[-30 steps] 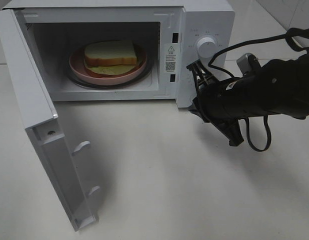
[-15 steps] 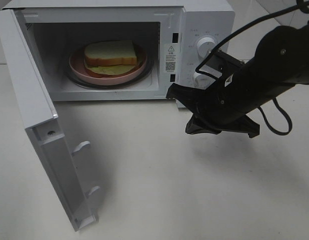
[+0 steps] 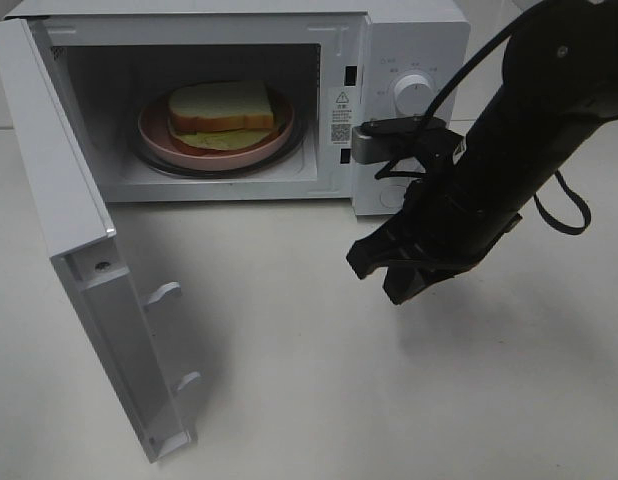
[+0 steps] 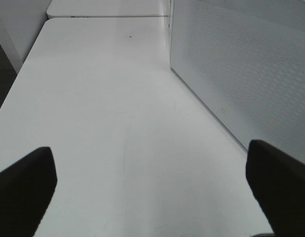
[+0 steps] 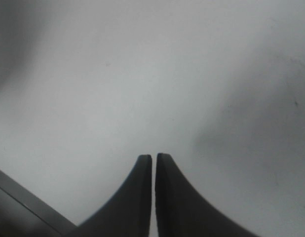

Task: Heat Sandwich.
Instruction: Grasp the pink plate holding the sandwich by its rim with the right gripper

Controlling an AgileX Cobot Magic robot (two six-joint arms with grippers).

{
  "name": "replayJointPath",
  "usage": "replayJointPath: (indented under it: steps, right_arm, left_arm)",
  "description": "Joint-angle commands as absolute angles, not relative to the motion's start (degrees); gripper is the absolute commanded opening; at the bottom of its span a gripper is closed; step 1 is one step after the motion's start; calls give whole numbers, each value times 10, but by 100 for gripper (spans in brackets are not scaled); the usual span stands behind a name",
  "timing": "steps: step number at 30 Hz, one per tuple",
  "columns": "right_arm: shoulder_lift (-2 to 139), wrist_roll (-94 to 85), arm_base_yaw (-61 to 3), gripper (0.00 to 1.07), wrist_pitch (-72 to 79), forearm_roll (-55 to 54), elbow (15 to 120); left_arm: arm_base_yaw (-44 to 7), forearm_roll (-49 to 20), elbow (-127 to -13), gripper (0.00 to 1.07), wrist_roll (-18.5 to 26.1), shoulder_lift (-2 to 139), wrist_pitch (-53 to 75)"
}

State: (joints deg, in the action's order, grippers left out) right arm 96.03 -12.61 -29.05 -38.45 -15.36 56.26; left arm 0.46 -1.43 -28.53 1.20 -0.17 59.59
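- Loading looks done: the sandwich [image 3: 221, 106] lies on the pink plate [image 3: 154, 135] inside the microwave [image 3: 409, 40], upper left-centre of the high view. Nothing is touching it.
- The door [image 3: 59, 200] hangs wide open, swung out along the left edge of the frame, so that step isn't done.
- Right tool [image 3: 381, 272]: centre-right of the high view, above the table [image 3: 319, 400], in front of the control panel and just below the dial [image 3: 413, 92].
  - Its wrist cam shows the right tool [image 5: 153, 157] w/ jaws all but together and nothing between them, only bare table beyond.
- Left tool [image 4: 152, 170]: not in the high view.
  - Its wrist cam shows the fingers spread wide w/ nothing held. There's bare table ahead and a white perforated panel [image 4: 241, 74] alongside.
  - We can't tell if that panel is the microwave's side or the door.
- Left to do, in our judgement:
  - swing the door shut
  - turn the dial to set time and start heating
- We'd put the task approx. at the midpoint: food is in, but closing and starting aren't done.
- Neither tool is at the door now, so one needs to move there first. The left seems the likelier one, though that's a guess.
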Motion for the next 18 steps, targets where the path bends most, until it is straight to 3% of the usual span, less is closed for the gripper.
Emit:
replayJointPath:
  steps: [1, 18]
  right_arm:
    - [955, -247, -288, 7, -426, -153, 570]
    - [955, -821, -288, 11, -466, -151, 570]
  left_arm:
    - [6, -15, -284, 100, 12, -17, 594]
    - [6, -15, -284, 100, 12, -17, 594]
